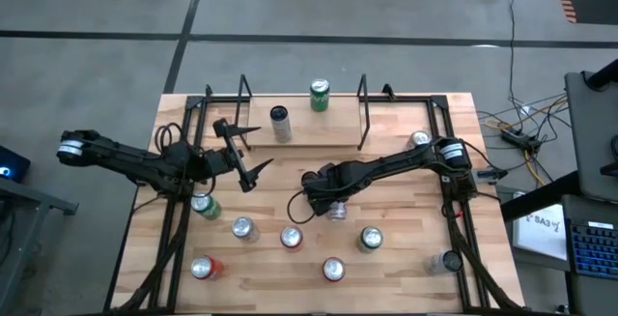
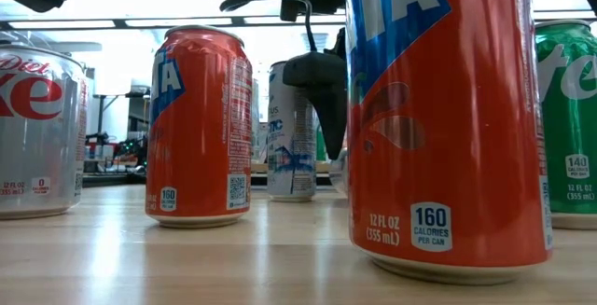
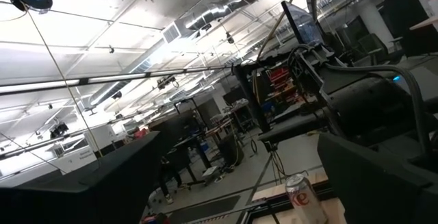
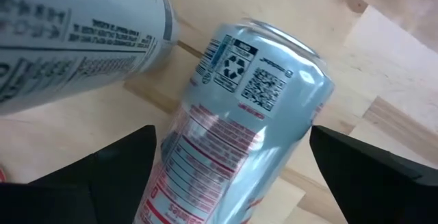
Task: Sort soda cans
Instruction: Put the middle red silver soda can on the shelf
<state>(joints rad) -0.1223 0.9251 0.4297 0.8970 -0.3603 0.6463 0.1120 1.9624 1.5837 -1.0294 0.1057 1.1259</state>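
Right claw (image 1: 333, 203) hung wide open w/ a silver can (image 4: 239, 135) lying on its side between its fingers, not gripped, mid-worktop (image 1: 406, 258). Other cans (image 1: 290, 237) sat just in front of that can; two more stood behind it. Left claw (image 1: 249, 152) was open, empty, well left of it.

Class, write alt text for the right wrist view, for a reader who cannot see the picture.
A silver-white soda can with a nutrition label, recycling symbol and QR code lies on its side on the light wooden table, framed between the right gripper's two open dark fingers, which do not touch it. Part of a second silver can fills the corner beside it.
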